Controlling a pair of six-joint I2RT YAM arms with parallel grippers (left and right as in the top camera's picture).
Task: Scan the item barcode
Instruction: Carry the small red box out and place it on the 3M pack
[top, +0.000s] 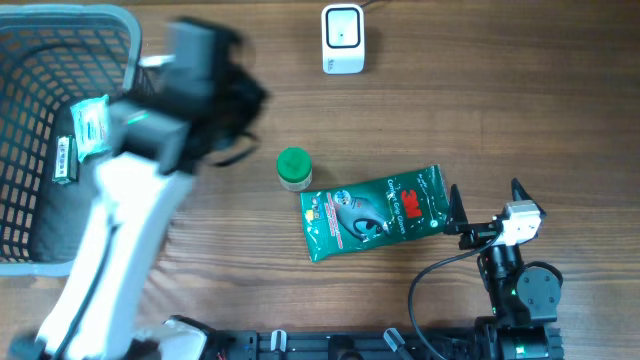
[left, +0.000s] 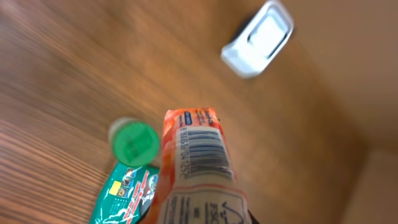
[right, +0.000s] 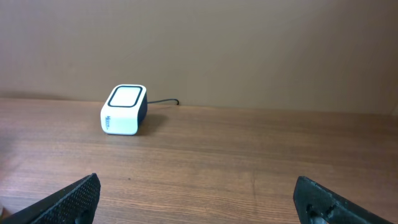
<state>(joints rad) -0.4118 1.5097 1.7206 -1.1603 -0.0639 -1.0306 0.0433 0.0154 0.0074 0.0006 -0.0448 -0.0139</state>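
**Orange packet (left: 196, 155) up in the left jaws, scanner (left: 258, 38) not yet reached**

Behind and left of the left gripper (top: 232, 100): grey mesh basket (top: 40, 60), a few small packs inside. Left gripper blurred from overhead, raised off the table, clamped on the orange packet. Fingers hidden beneath it in the wrist view; grip judged from the packet riding clear of the wood. Barcode turned toward the wrist camera, sharp and readable.

Below the packet's tip: green-lidded jar (left: 133, 143), with green pouch (top: 375, 212) just beside it. Beyond the tip, up and to the right: white scanner, well apart.

Step in hand, by judgement: carrying the item to the scanner. Next move: swing ahead past the jar, roll the wrist to bring the barcode round to the scanner's top face, hold steady there.

Right gripper (right: 196, 205) raised above the table, jaws wide apart, nothing between them, scanner far ahead and to its left.
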